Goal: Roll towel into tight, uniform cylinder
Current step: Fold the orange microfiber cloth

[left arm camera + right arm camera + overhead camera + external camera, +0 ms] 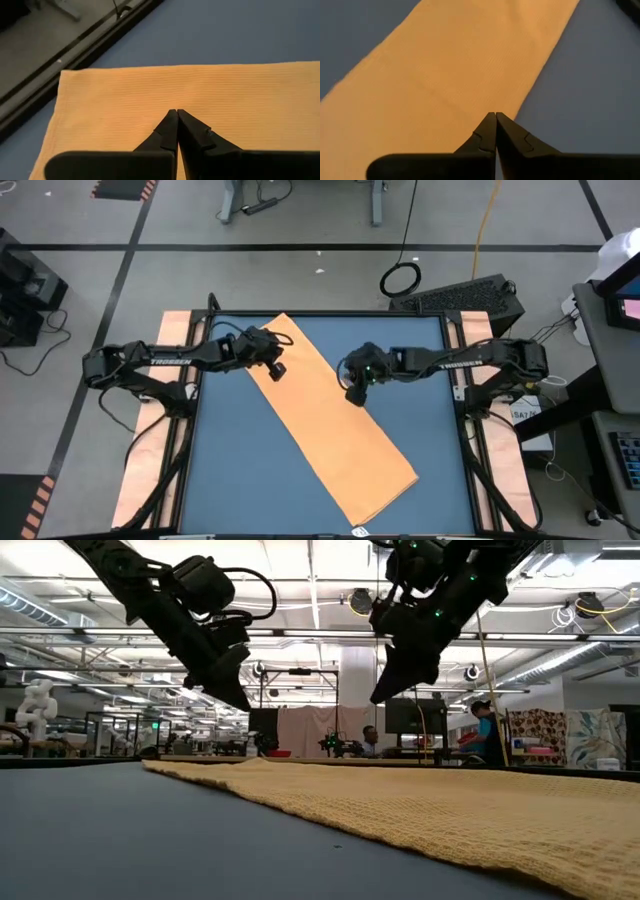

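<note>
1. Table (230,480): a dark blue mat framed by black rails, with pale wooden boards along both outer sides.
2. Left arm reaches in from the left rail. Its left gripper (277,370) hangs over the upper left part of the towel (330,430), fingers pressed together with nothing between them. In the left wrist view the closed tips (174,112) point at the cloth near one short end, where a corner and a straight hem show against the blue mat.
3. In the low view the left gripper (243,700) is clearly raised off the towel (420,805), with open air under its tip.
4. The towel lies flat and unrolled as a long orange-yellow strip, running diagonally from near the upper left of the mat down to its lower right. A small white tag (360,531) sits at the lower end by the front rail.
5. Right gripper (355,395) hovers just over the towel's right long edge, about halfway along the strip. Its fingers are also squeezed shut and empty; the right wrist view shows the tips (495,116) above the border between cloth and mat.
6. In the low view it too hangs above the fabric, not touching.
7. Beyond the table, people sit at desks in the far room.
</note>
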